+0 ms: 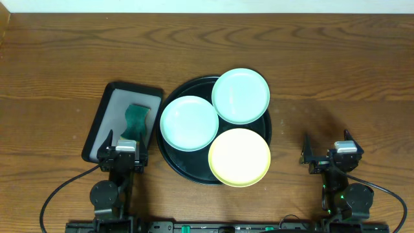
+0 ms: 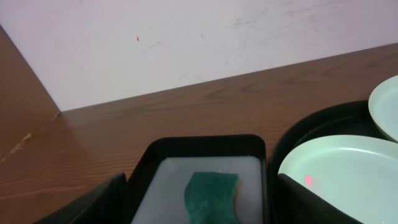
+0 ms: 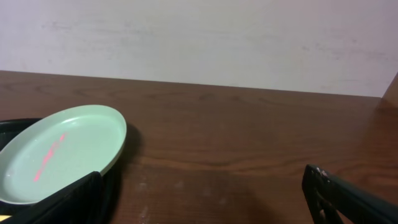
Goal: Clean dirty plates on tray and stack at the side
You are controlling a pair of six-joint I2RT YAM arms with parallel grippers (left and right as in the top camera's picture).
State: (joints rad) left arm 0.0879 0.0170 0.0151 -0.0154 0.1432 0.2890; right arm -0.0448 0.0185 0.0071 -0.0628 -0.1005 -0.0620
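Overhead: three plates [image 1: 240, 96] on tray [image 1: 191, 167]; left end effector [image 1: 125, 139], right end effector [image 1: 326, 144] both spread.

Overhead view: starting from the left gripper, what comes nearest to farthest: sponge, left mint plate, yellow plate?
1. Sponge, just ahead of the left gripper.
2. Left mint plate, off to the gripper's right.
3. Yellow plate, farther right.
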